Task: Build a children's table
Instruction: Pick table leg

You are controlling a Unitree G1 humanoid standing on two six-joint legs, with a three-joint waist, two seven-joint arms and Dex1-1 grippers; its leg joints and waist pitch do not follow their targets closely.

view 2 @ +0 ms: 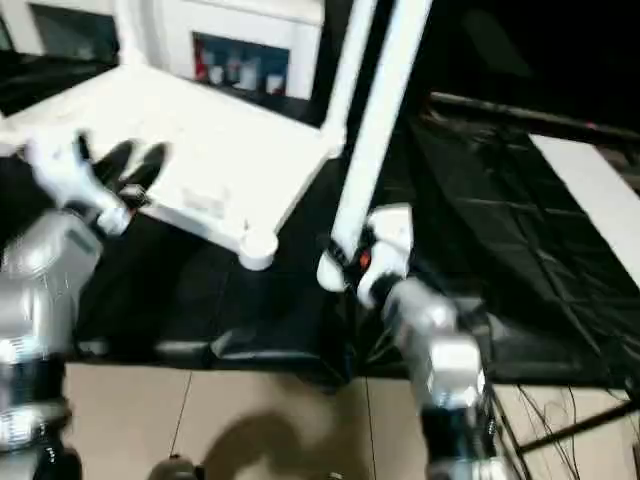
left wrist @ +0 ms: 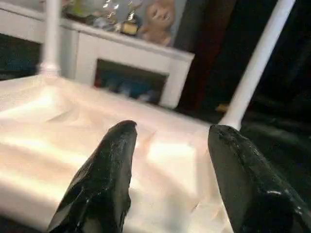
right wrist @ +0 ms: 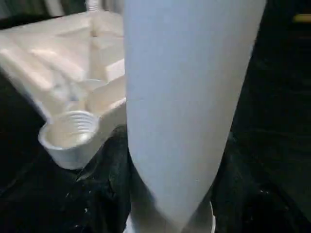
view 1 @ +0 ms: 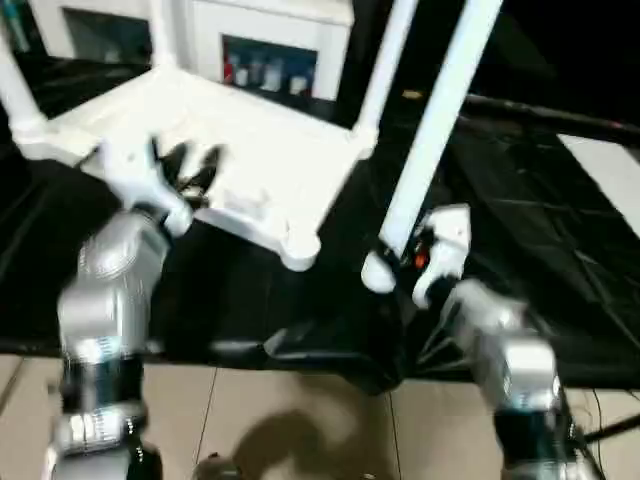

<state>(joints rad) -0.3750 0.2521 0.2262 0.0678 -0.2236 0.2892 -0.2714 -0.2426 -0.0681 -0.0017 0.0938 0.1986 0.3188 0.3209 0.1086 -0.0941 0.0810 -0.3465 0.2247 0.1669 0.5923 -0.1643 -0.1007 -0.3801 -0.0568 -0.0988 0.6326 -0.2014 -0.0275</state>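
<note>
The white tabletop [view 1: 250, 150] lies upside down on the black-sheeted worktable. Three white legs stand in its corner sockets: one at the left [view 1: 14, 95], one at the back [view 1: 160, 30], one at the far right [view 1: 385, 65]. The near corner socket [view 1: 298, 250] [right wrist: 73, 131] is empty. My right gripper [view 1: 415, 255] is shut on the lower part of a fourth leg [view 1: 440, 130] [right wrist: 189, 107], which leans upright just right of that socket, its foot [view 1: 378, 272] low over the sheet. My left gripper [view 1: 190, 165] [left wrist: 170, 128] hovers open over the tabletop's near-left edge, nothing between its fingers.
A white cabinet [view 1: 270, 50] with shelved items stands behind the worktable. A long flat white board [view 1: 610, 170] lies at the right on the black sheet. The worktable's front edge [view 1: 300, 350] runs close to me, with tiled floor and cables [view 2: 560, 420] below.
</note>
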